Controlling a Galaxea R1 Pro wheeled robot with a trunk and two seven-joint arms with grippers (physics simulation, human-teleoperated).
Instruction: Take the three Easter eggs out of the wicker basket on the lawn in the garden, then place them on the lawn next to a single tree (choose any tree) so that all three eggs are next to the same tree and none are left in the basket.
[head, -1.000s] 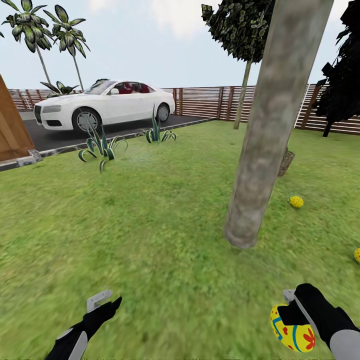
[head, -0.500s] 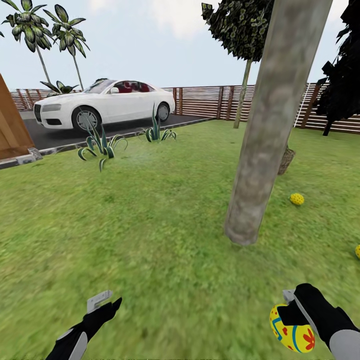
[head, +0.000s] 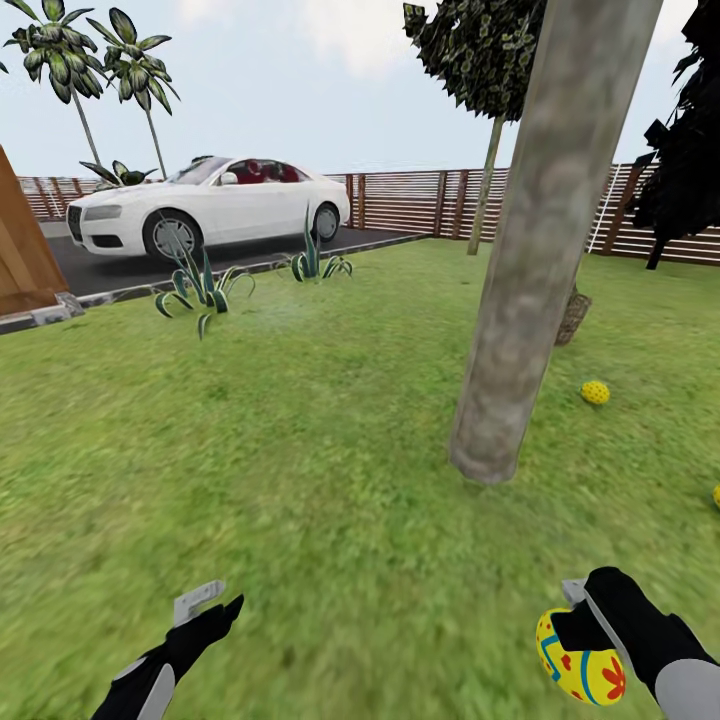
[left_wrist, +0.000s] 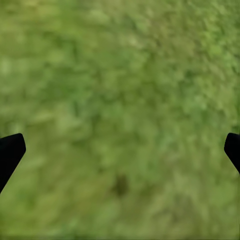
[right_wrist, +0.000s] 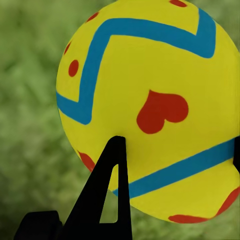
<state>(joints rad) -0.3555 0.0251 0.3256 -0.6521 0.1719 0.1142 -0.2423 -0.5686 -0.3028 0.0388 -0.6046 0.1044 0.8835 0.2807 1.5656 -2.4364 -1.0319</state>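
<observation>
While your right gripper (head: 572, 640) sits at the lower right of the head view clamped on one Easter egg (head: 578, 660), the tree (head: 530, 270) you are heading for stands above it in the frame, slightly to the left, its base on the lawn (head: 300, 450) at centre right. That is the relation to steer by: the foot of the trunk lies ahead of the held egg, with open grass between them, and the right arm is plainly the nearer one. In the right wrist view the egg (right_wrist: 150, 105) rests between the fingers over blurred grass, not touching the ground.

Your left gripper (head: 205, 608) hangs at the lower left with its fingers spread and nothing between them; its wrist view looks at bare grass.

Count three eggs: the one you hold, a second egg (head: 595, 392) on the grass right of the trunk, and a third egg (head: 716, 495) cut by the right edge. One wicker basket (head: 572, 315) peeks out behind the trunk; whether it is empty cannot be told from here.
</observation>
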